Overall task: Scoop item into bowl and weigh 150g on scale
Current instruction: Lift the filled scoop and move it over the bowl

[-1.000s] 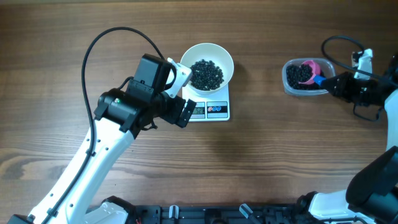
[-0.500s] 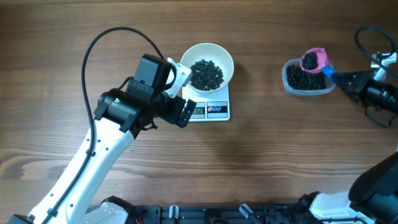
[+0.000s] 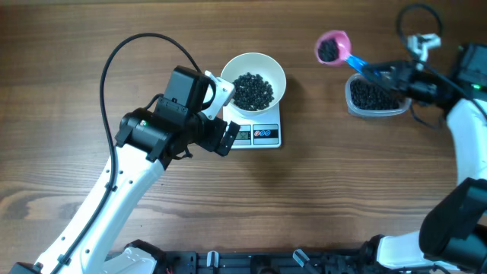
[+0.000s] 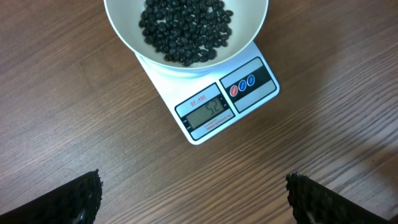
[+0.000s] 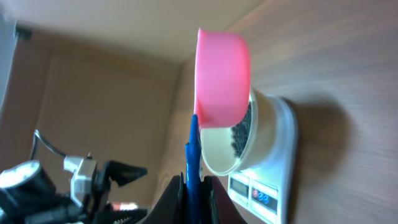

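The right gripper (image 3: 378, 71) is clamped shut on the blue handle of the pink scoop (image 3: 332, 47), which hangs in the air between the clear plastic tub (image 3: 351, 101) and the white bowl (image 3: 279, 72), loaded with black beads (image 3: 252, 90). The bowl sits on the scale (image 3: 259, 135), already partly filled. The left gripper (image 4: 196, 208) hovers with its jaws wide apart just beside the scale, holding nothing. The display (image 4: 207, 112) seems to show two digits, though they are too faint to trust. To do this well, keep the scoop level until it is over the bowl's centre, then tip slowly, clear of the rim, so nothing spills onto the counter (image 3: 319, 190).
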Robot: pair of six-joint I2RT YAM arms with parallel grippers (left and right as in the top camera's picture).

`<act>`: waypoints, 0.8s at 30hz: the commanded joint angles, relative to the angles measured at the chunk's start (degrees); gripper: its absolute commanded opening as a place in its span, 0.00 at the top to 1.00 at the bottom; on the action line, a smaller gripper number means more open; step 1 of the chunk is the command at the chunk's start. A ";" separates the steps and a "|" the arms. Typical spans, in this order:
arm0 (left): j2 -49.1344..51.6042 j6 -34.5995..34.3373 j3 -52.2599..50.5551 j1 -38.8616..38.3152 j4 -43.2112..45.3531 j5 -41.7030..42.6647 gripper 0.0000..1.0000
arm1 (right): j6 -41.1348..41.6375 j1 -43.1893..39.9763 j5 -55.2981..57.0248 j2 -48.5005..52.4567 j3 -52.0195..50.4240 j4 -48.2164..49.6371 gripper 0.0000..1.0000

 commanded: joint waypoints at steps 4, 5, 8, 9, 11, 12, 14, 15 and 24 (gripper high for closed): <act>0.11 -0.59 -0.48 -0.15 0.15 0.87 0.00 | 3.76 13.29 6.88 0.85 0.17 9.70 0.96; 0.11 -0.59 -0.48 -0.15 0.15 0.85 0.00 | 3.74 15.06 9.62 0.85 0.17 10.93 0.96; 0.11 -0.59 -0.48 -0.15 0.15 0.85 0.00 | 1.73 19.28 16.85 0.85 0.17 12.46 0.96; 0.11 -0.59 -0.48 -0.15 0.15 0.85 0.00 | -0.44 20.57 18.99 0.85 0.17 12.39 0.96; 0.11 -0.57 -0.48 -0.15 0.15 0.87 0.00 | -4.11 23.10 23.08 0.85 0.17 12.37 0.96; 0.11 -0.59 -0.48 -0.15 0.15 0.85 0.00 | -6.01 24.04 24.57 0.85 0.17 12.31 0.96; 0.11 -0.57 -0.48 -0.15 0.15 0.85 0.00 | -12.20 26.49 30.34 0.85 0.17 11.32 0.96; 0.11 -0.57 -0.48 -0.15 0.15 0.85 0.00 | -14.56 27.43 33.38 0.85 0.17 10.75 0.96; 0.11 -0.57 -0.48 -0.15 0.15 0.85 0.00 | -31.28 34.18 50.31 0.85 0.17 10.27 0.96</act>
